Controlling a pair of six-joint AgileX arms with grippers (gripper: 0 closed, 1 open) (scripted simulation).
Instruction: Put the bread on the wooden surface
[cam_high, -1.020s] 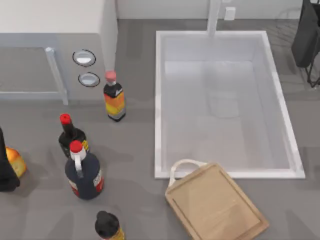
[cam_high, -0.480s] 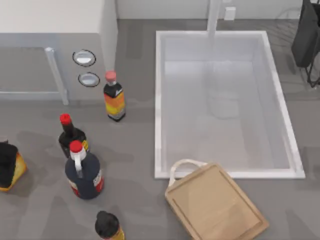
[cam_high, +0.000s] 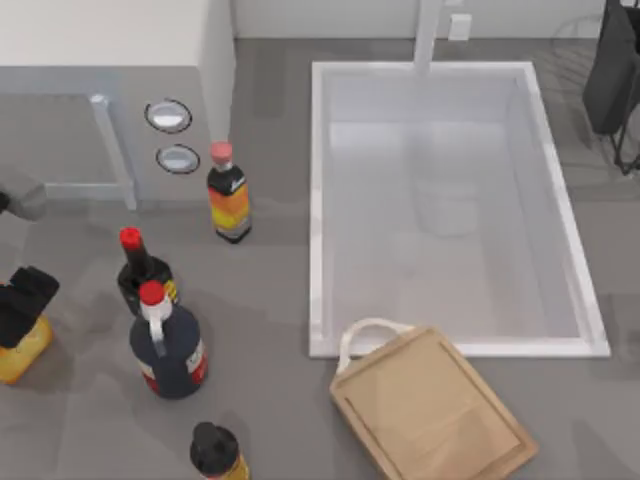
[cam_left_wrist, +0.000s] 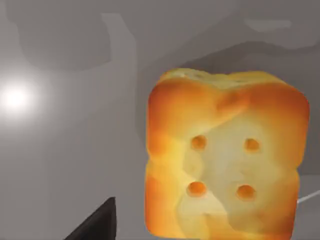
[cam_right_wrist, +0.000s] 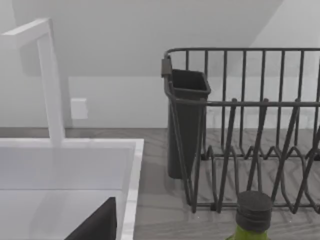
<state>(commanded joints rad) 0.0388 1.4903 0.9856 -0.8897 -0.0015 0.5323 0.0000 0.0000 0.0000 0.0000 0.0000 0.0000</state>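
The bread (cam_high: 18, 354), a blocky golden-yellow chunk, lies on the grey counter at the far left edge. My left gripper (cam_high: 26, 298) hangs right over its far side and hides part of it. In the left wrist view the bread (cam_left_wrist: 225, 155) looms close, with toasted orange edges and small round marks, and one black finger (cam_left_wrist: 95, 225) stands apart beside it, so the gripper is open. The wooden surface (cam_high: 430, 408), a tan cutting board with a white loop handle, lies at the front, just before the sink. A finger (cam_right_wrist: 95, 225) of my right gripper shows near the sink corner, holding nothing.
Between bread and board stand two dark red-capped bottles (cam_high: 140, 270) (cam_high: 167, 345), a black-capped one (cam_high: 215, 450) and an orange-labelled bottle (cam_high: 229, 195). A white sink (cam_high: 316, 200) takes up the middle and right. A dark dish rack (cam_right_wrist: 250, 125) and a green bottle (cam_right_wrist: 252, 220) are at the back right.
My left gripper has moved up and slightly right over the bread, uncovering more of its near side. A grey part of the left arm now shows at the left edge.
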